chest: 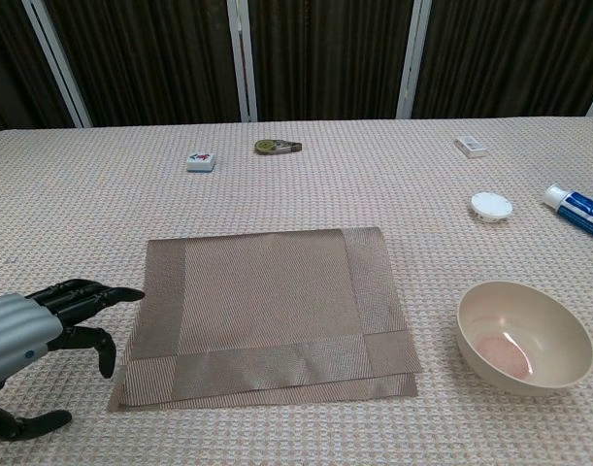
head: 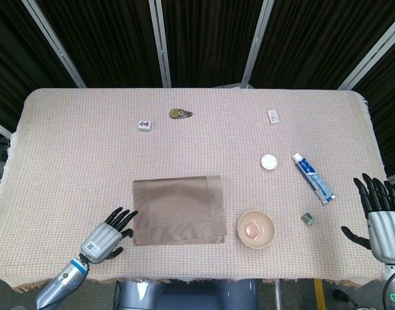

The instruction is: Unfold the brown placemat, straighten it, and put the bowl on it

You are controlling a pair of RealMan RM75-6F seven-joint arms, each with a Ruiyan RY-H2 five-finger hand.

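Brown placemat folded double, both hands empty, fingers spread.

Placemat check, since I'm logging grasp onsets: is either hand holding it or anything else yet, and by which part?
Nothing is held. The left hand is open beside the folded brown placemat's left edge; the right hand is open, off to the side.

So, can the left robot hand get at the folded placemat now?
Probably yes. The left robot hand is open just beside the placemat, at its left edge, and nothing lies between them; the bowl sits on the far side.
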